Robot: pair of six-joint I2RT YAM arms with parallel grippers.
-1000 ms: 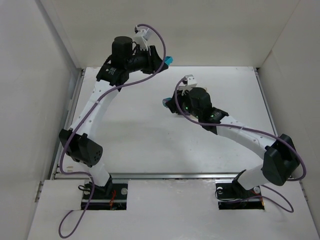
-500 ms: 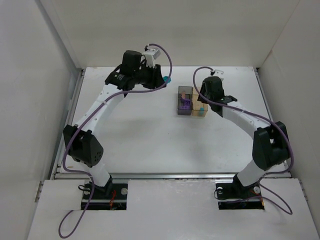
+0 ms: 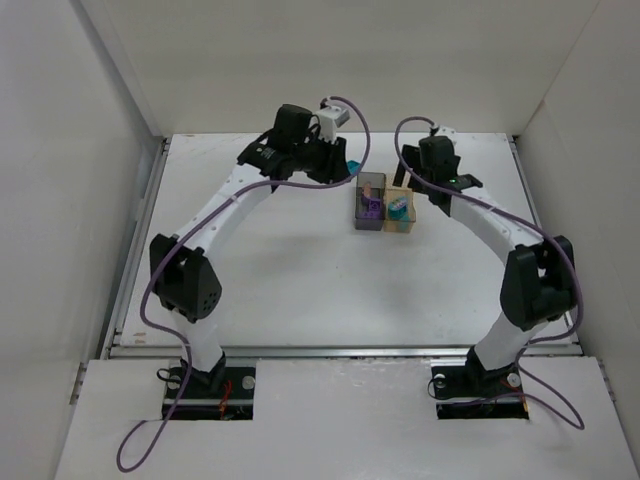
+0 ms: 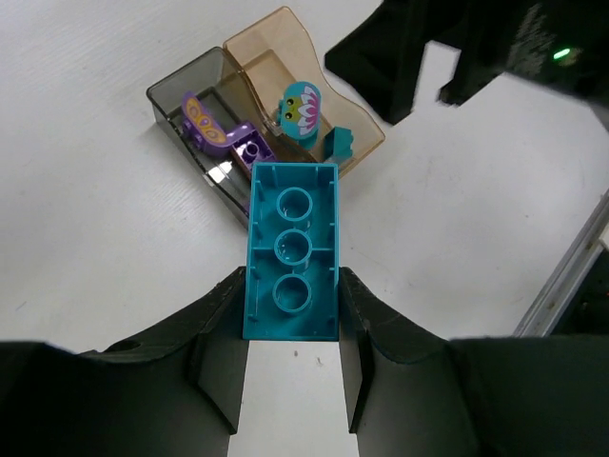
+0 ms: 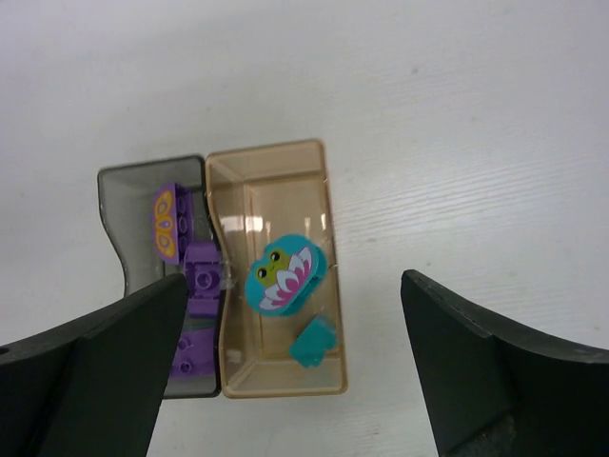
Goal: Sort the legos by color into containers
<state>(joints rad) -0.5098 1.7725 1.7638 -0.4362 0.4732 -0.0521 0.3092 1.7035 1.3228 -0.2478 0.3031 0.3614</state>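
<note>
The teal brick (image 4: 290, 249) is clenched across its width in the left gripper (image 4: 291, 286), hollow underside up to the wrist camera, its long axis running out along the fingers toward the bins, above the desk (image 3: 280, 260) just left of the grey bin (image 5: 119, 205). Purple bricks (image 5: 195, 276) lie in that bin; a lotus piece (image 5: 284, 276) and a small brick (image 5: 312, 343) lie in the amber bin (image 5: 276, 190), under the right gripper (image 5: 295, 305), spread wide and empty. White walls (image 3: 60, 150) enclose the white desk. A second ago the left gripper held the brick farther back and left, and the right arm hid the bins

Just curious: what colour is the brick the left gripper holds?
Teal; the brick shows best from the left wrist.
</note>
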